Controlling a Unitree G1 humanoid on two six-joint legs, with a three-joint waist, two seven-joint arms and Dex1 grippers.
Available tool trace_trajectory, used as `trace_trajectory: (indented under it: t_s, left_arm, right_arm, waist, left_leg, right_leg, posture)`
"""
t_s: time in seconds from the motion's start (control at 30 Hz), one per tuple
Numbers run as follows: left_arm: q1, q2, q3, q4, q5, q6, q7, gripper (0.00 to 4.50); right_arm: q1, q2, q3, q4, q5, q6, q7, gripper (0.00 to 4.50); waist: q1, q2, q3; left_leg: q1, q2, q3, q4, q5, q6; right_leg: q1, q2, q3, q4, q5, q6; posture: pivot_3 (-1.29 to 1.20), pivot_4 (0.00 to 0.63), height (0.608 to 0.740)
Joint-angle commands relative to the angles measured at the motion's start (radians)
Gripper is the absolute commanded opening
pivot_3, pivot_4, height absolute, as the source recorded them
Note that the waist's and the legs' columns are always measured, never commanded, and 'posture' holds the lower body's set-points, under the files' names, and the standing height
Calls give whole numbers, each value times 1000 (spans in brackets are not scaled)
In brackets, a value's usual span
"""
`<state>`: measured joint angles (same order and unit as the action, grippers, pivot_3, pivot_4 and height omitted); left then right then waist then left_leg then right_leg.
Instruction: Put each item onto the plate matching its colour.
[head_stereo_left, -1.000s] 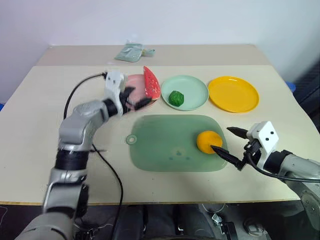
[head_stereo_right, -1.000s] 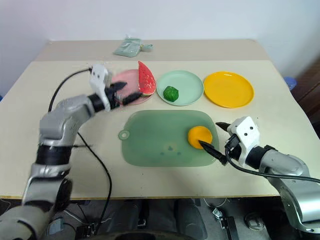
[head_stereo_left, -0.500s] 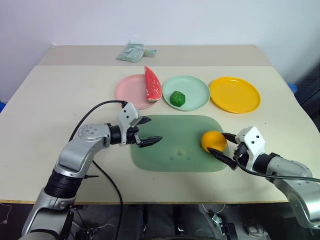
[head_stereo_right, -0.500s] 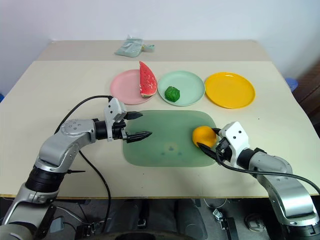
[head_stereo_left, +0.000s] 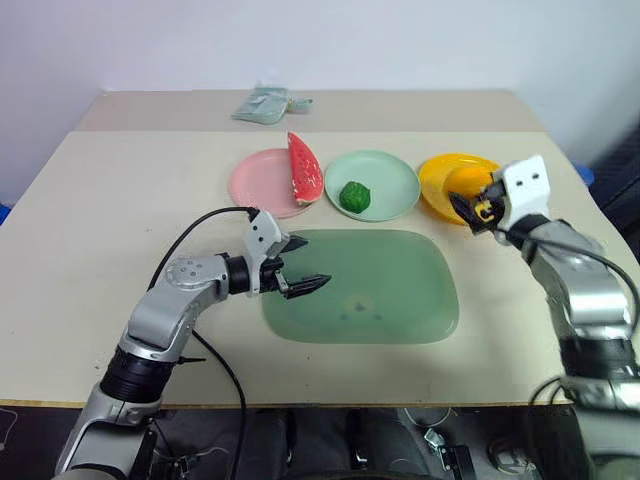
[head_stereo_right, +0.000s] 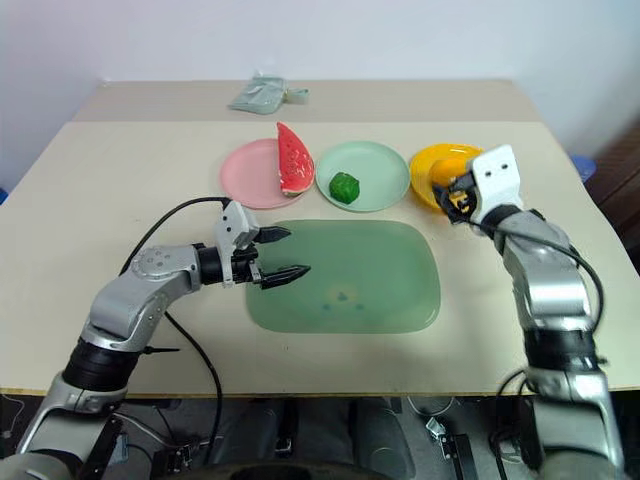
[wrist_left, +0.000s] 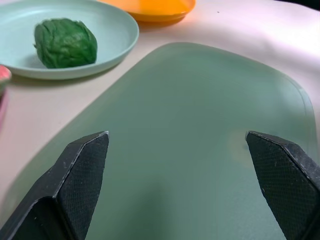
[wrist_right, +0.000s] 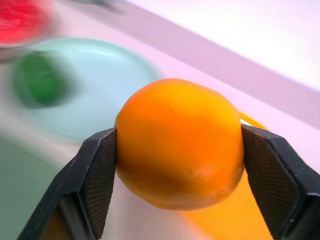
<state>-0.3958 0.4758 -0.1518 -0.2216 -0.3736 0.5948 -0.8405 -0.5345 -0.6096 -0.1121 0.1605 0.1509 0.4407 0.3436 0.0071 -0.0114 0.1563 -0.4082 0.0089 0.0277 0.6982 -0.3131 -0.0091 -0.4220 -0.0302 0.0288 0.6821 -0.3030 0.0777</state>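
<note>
Spanning beige table (head_stereo_left: 80, 220), green mat (head_stereo_left: 380, 290), white wall (head_stereo_left: 320, 40)

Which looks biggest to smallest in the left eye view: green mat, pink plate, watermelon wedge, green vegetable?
1. green mat
2. pink plate
3. watermelon wedge
4. green vegetable

The mat lies nearer the camera than the plates, but the gap in size is plain. The wedge covers part of the pink plate, so its full outline is partly hidden.

The right gripper (wrist_right: 175, 187) has closed its fingers (wrist_right: 95, 175) on the orange (wrist_right: 180, 140), lifted it off the green mat (head_stereo_left: 380, 300) and carried it above the yellow plate (head_stereo_left: 440, 185). The left gripper (head_stereo_left: 303, 265) has withdrawn from the pink plate (head_stereo_left: 255, 185) to the mat's edge.
</note>
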Motion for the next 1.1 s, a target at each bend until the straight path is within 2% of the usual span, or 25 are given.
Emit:
trace_trajectory:
  t_s: [0.03, 0.1, 0.17, 0.2, 0.27, 0.37, 0.47, 0.57, 0.7, 0.87, 1.1]
  left_arm:
    - [7, -4, 13, -45, -5, -7, 24, 4500]
    - [21, 1, 16, -57, 3, -8, 37, 4500]
    - [32, 3, 23, -72, 2, -5, 51, 4500]
    - [39, 3, 30, -80, 1, -4, 62, 4500]
    - [50, 2, 43, -92, 0, -3, 82, 4500]
    - [61, -18, 111, -87, -13, -6, 149, 4500]
    - [75, -11, 219, -28, 25, -74, 236, 4500]
    - [94, 19, 317, 73, 68, -121, 312, 4500]
    - [150, 64, 414, 160, 75, -180, 327, 4500]
    - [234, 121, 434, 179, 97, -229, 295, 4500]
    - [264, 108, 437, 147, 84, -224, 315, 4500]
  right_arm:
    - [-163, 12, 7, 317, -85, -125, -81, 3177]
    - [-233, 13, 3, 461, -81, -158, -58, 3177]
    - [-275, 11, -14, 548, -68, -188, -46, 4199]
    - [-285, 6, -16, 565, -73, -219, -50, 4448]
    - [-294, -3, -22, 576, -78, -270, -54, 4448]
    - [-235, -21, -47, 452, -36, -331, 17, 4448]
    - [-51, -52, -61, 154, 57, -313, 188, 4448]
    - [185, -106, -72, -166, 181, -195, 343, 4448]
    - [420, -147, -142, -394, 281, -83, 400, 4448]
    - [565, -163, -226, -468, 316, -27, 415, 4448]
    - [576, -151, -231, -443, 301, -31, 407, 4448]
  waist:
    - [-3, 0, 0]
    - [-3, 0, 0]
    - [-7, 0, 0]
    - [-9, 0, 0]
    - [-15, 0, 0]
    - [-22, 0, 0]
    - [-18, 0, 0]
    - [-18, 1, -1]
    - [-18, 1, -1]
    - [-15, 1, -1]
    - [-17, 1, -1]
  left_leg:
    - [0, 0, 0, 0, 0, 0]
    - [0, 0, 1, 0, 0, 0]
    - [0, 0, 1, -1, 0, 0]
    - [0, 0, 1, -1, 0, 0]
    - [0, 1, 1, -1, 0, 0]
    - [-1, 1, 1, -1, 0, 0]
    - [-1, 2, 0, -2, 0, 0]
    - [-1, 2, 0, -2, -2, 4]
    - [-1, 2, 0, -2, -4, 6]
    - [1, 2, 0, -1, -4, 7]
    - [1, 1, 0, -1, -4, 7]
  right_leg:
    - [0, 0, 0, 0, 0, 0]
    - [-1, 0, 0, 0, 0, 0]
    - [-1, 0, 0, 0, 0, 0]
    - [-1, 0, 1, 0, 0, 0]
    - [-1, 0, 1, 0, 0, 0]
    - [-1, -1, 1, 0, 0, 0]
    - [-1, 0, 0, 0, 0, 0]
    - [-1, 0, 0, 0, 0, 0]
    - [0, 0, 0, 0, 0, 0]
    - [1, -2, 0, -1, 0, 0]
    - [2, -2, -1, -1, 0, 0]
  posture:
    - [0, 150, 740]
    - [0, 150, 740]
    - [0, 150, 740]
    - [0, 150, 740]
    - [0, 150, 740]
    - [0, 150, 740]
    - [0, 150, 740]
    - [0, 150, 740]
    - [0, 150, 740]
    - [0, 150, 740]
    - [0, 150, 740]
